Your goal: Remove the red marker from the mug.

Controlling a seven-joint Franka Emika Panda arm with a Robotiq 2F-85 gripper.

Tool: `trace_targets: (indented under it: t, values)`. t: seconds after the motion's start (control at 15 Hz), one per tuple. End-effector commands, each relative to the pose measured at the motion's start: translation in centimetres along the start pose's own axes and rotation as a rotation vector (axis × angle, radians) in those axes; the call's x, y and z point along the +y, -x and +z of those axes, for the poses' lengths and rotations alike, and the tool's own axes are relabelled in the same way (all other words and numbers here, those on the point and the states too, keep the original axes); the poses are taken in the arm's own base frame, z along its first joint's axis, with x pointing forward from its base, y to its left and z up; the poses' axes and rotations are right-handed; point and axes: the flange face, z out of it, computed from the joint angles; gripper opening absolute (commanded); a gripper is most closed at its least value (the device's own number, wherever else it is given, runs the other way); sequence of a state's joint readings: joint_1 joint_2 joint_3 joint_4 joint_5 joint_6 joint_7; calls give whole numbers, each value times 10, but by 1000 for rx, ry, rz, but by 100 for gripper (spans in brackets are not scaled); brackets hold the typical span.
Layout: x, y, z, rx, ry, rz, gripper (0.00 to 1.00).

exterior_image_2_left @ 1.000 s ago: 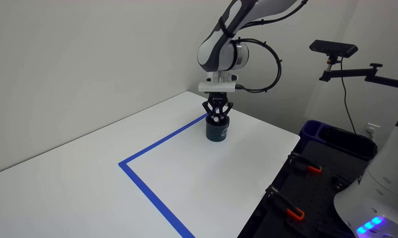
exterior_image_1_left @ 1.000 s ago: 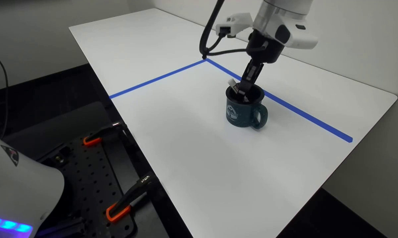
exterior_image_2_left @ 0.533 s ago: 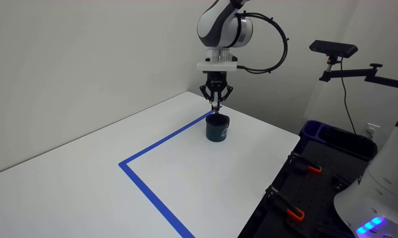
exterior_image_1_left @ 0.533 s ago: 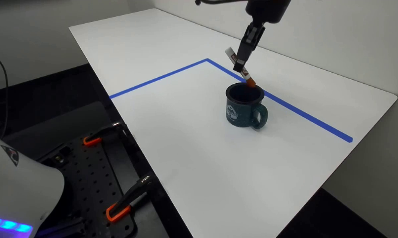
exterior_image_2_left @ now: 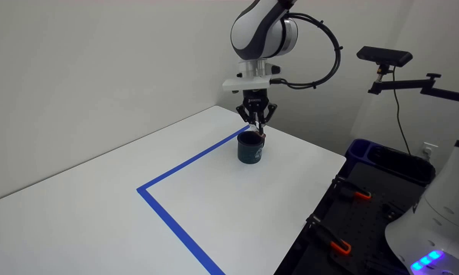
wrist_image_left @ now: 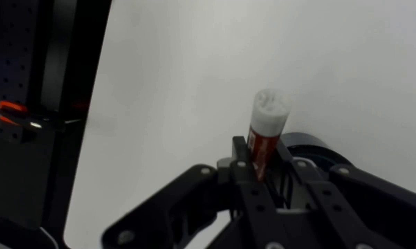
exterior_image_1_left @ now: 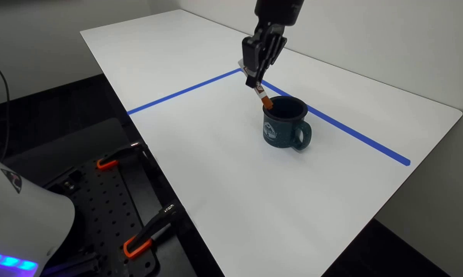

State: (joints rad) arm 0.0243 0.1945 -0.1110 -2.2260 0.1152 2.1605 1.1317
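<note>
The red marker (exterior_image_1_left: pixel 259 90) has a white end, a red-and-white label and an orange-brown end. My gripper (exterior_image_1_left: pixel 253 81) is shut on its middle and holds it tilted, orange end down. The dark teal-navy mug (exterior_image_1_left: pixel 280 132) stands upright on the table, handle to the right in that exterior view. The marker's low end overlaps the mug's rim in the picture; I cannot tell whether they touch. In an exterior view, the marker (exterior_image_2_left: pixel 253 128) and gripper (exterior_image_2_left: pixel 257 130) are just above the mug (exterior_image_2_left: pixel 249 152). In the wrist view, the marker (wrist_image_left: pixel 265 138) sits between the fingertips (wrist_image_left: pixel 261 148), the mug (wrist_image_left: pixel 303 140) behind.
The white table (exterior_image_1_left: pixel 223 173) carries blue tape lines (exterior_image_1_left: pixel 354 132). Black clamps with orange handles (exterior_image_1_left: pixel 137 246) sit on its edge beside the robot base (exterior_image_1_left: pixel 23 215). A wall (exterior_image_2_left: pixel 99 76) runs along the table. A camera on a stand (exterior_image_2_left: pixel 384 56) is beyond.
A second ago the gripper was down in the mug's mouth with the marker. It rose, lifting the marker out, then shifted toward the robot base and turned. The mug has not moved.
</note>
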Motion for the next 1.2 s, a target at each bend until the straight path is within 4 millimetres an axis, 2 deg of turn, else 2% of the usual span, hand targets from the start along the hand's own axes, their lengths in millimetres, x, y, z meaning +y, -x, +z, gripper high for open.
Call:
trace_targets:
  t: [0.0,0.2,0.67,0.87,1.07,1.13]
  values:
    - [29,18,22,47,57,171,5]
    - [41,22,53,53,97,264,5]
    - [48,14,112,178,-92,286,5]
    - [50,10,127,238,-168,282,5]
    - [50,6,134,269,-226,277,5]
    - [51,6,135,271,-243,272,44]
